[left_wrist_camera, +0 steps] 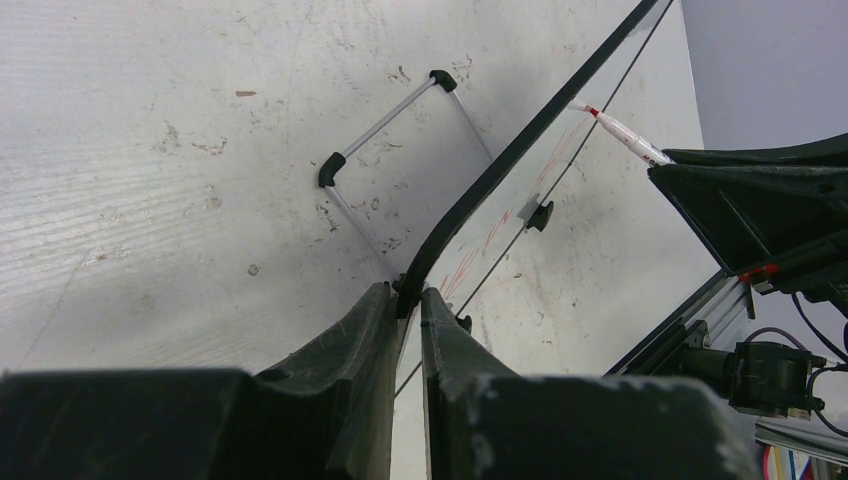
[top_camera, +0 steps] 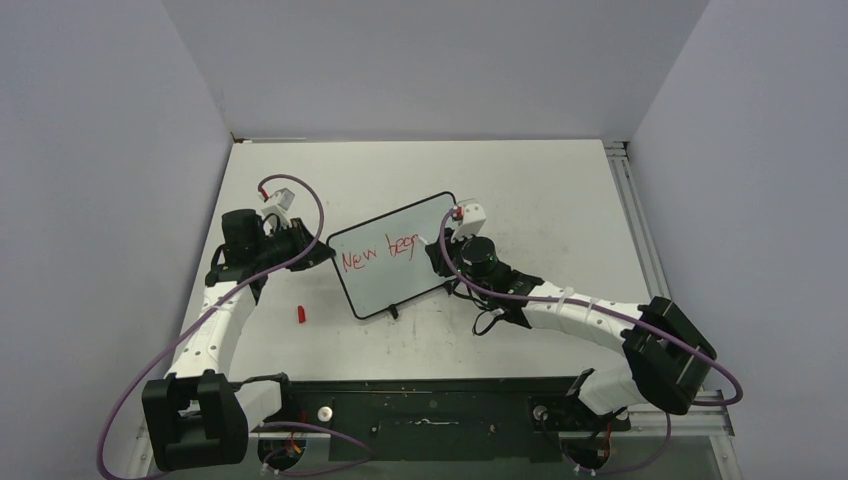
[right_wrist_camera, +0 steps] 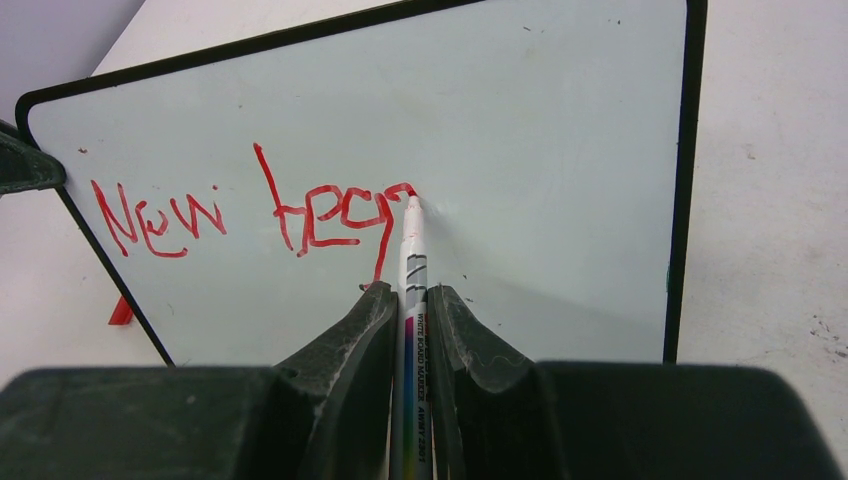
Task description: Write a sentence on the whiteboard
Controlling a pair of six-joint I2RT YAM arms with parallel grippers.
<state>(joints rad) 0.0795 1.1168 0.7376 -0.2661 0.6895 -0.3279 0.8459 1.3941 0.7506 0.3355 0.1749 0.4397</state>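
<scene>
Scuffed white tabletop (top_camera: pixel 560 190), boxed by plain grey walls (top_camera: pixel 430 60). Near its centre: whiteboard (top_camera: pixel 390 285), propped at a tilt, red lettering (top_camera: pixel 380 252) "New beg" on it. Left gripper (left_wrist_camera: pixel 408 297) clamped on board's frame; right gripper (right_wrist_camera: pixel 410 305) clamped on marker (right_wrist_camera: pixel 411 245), tip touching board. Small red item (top_camera: pixel 300 314) toward left edge.

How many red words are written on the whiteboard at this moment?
2. "New" sits at the left of the whiteboard; an unfinished "beg" is to its right, with the marker tip at its end. None looks hidden.
</scene>
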